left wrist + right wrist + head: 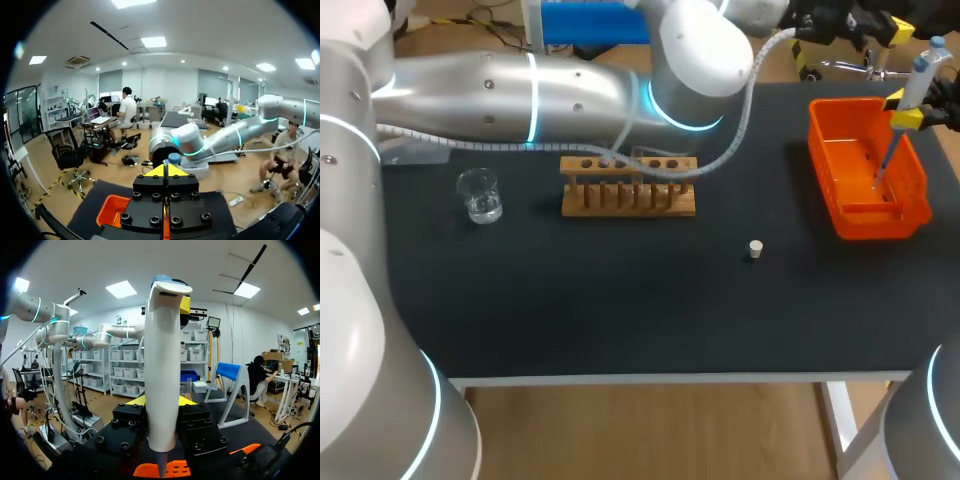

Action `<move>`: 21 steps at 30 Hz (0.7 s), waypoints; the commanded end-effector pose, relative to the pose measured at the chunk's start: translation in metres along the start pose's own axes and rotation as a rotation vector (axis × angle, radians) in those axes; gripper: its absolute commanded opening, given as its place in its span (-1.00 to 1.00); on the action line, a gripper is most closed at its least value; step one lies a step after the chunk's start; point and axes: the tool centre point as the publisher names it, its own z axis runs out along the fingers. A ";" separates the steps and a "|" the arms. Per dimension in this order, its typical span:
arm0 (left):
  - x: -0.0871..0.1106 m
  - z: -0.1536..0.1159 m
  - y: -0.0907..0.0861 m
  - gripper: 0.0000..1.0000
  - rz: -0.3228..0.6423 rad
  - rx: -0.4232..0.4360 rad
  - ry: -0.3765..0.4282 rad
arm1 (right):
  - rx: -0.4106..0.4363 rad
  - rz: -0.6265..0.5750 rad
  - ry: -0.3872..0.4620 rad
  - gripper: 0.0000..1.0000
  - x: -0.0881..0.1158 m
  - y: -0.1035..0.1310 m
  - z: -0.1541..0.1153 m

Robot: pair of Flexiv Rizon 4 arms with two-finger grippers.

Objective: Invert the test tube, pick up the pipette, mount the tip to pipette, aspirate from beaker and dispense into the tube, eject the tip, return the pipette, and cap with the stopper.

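Two yellow-tipped grippers crowd the upper right of the head view. The right gripper [908, 108] is clamped on the white, blue-capped plastic pipette [162, 365], which hangs upright with its thin tip [883, 170] reaching down into the orange plastic bin [917, 190]. The left gripper [167, 170] sits just beyond, at the frame's top edge, fingertips pressed together on nothing.

This looks like the eject step. If the pipette is carried sideways before it is lifted, the tip could snag the bin's wall and twist the pipette in the grasp. The two wrists are also near each other, so a careless move by either could knock them together.

Only the head view shows the rest, on the black table [620, 310]: the clear glass beaker [480, 195] at left, the wooden tube rack [628, 200] in the middle, and the small white stopper [755, 249] right of centre. The right wrist view also shows the grasp on the pipette's body. The left wrist view alone shows its own closed tips, with a corner of the bin beneath.
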 end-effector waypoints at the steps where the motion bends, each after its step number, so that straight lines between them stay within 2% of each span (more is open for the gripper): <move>1: 0.002 0.012 0.004 -1.00 0.025 0.029 0.001 | 0.000 0.000 0.005 -1.00 -0.001 0.000 -0.002; 21: 0.009 0.020 0.015 -1.00 0.017 0.050 0.007 | 0.000 0.000 0.005 -1.00 -0.001 0.000 -0.002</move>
